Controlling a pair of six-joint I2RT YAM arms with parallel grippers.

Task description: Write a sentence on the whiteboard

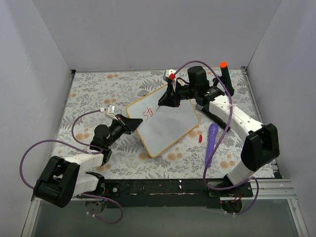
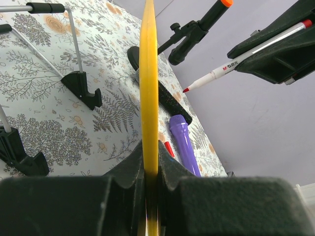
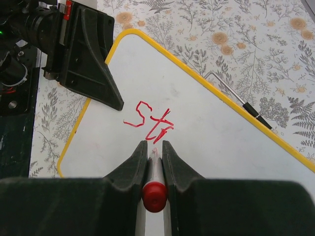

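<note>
The whiteboard (image 1: 170, 126), white with a yellow frame, is held up at an angle above the middle of the table. The sentence (image 1: 149, 114) is only a few red letters, about "Str", near its upper left corner, and reads clearly in the right wrist view (image 3: 150, 123). My left gripper (image 1: 132, 123) is shut on the board's left edge, and the frame (image 2: 148, 88) shows edge-on between its jaws (image 2: 149, 147). My right gripper (image 1: 165, 101) is shut on a red-tipped white marker (image 3: 155, 184), its tip just below the last letter. I cannot tell whether the tip touches the board. The marker also shows in the left wrist view (image 2: 231, 61).
A purple pen-shaped object (image 1: 212, 142) and a small red cap (image 1: 200, 137) lie right of the board. A black handle with an orange top (image 1: 225, 76) stands at the back right. A silver wire stand (image 1: 207, 114) sits by the board's right corner. White walls enclose three sides.
</note>
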